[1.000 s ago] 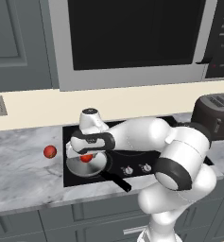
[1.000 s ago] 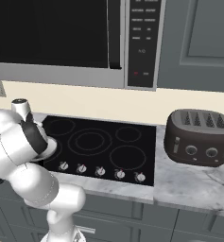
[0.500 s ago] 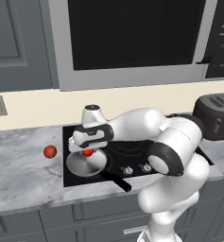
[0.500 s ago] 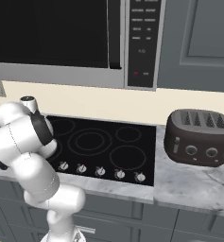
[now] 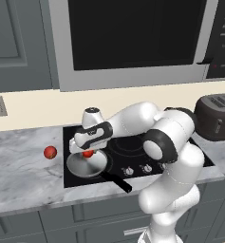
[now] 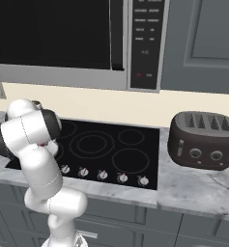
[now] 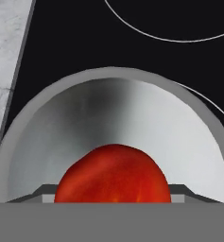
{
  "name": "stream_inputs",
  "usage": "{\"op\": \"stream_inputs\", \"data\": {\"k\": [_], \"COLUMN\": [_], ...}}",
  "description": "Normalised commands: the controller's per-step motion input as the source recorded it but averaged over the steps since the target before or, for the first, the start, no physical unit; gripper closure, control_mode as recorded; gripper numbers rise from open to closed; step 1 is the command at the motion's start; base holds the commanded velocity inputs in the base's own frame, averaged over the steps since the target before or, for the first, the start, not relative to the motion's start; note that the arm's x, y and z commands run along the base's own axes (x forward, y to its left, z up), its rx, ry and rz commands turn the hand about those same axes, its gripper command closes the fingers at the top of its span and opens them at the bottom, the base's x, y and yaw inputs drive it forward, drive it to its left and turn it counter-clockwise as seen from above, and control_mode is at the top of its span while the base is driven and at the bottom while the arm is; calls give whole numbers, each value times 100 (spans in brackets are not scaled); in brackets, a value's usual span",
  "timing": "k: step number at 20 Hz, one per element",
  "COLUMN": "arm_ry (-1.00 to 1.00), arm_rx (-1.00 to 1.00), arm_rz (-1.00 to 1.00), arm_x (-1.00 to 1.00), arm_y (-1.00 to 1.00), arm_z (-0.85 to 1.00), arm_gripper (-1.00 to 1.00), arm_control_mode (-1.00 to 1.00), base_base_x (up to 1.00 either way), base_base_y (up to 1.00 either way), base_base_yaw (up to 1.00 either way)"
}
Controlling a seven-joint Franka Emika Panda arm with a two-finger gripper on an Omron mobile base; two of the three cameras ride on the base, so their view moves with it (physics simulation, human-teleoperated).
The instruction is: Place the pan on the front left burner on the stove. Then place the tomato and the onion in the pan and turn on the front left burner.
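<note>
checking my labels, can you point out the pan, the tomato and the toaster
pan [image 5: 80, 166], left base view, bare inner floor.
tomato [image 7: 112, 175], hand view, middle of its red skin.
toaster [image 6: 203, 140], right base view, front face.

Hidden and cut-off parts around the pan

In the hand view the tomato [image 7: 112, 175] is cut off below by the picture's lower band, and it covers the near floor of the pan [image 7: 189, 137]. In the left base view the gripper [image 5: 87, 148] hides the pan's far rim; its finger spacing is too small to tell. In the right base view the arm covers the stove's [image 6: 135, 154] left end.
</note>
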Motion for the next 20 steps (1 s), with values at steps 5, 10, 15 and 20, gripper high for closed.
{"op": "stream_inputs", "data": {"k": [5,10,15,20], "arm_ry": [0,1,0,0], "arm_rx": [0,0,0,0], "arm_rz": [1,0,0,0], "arm_x": [13,6,0,0], "arm_y": [0,0,0,0], "arm_z": [-30,-15,0,0], "arm_gripper": [100,100,-100,-100], "arm_control_mode": [-100,-100,-100,-100], "base_base_x": [0,0,0,0], "base_base_y": [0,0,0,0], "base_base_yaw": [0,0,0,0]}}
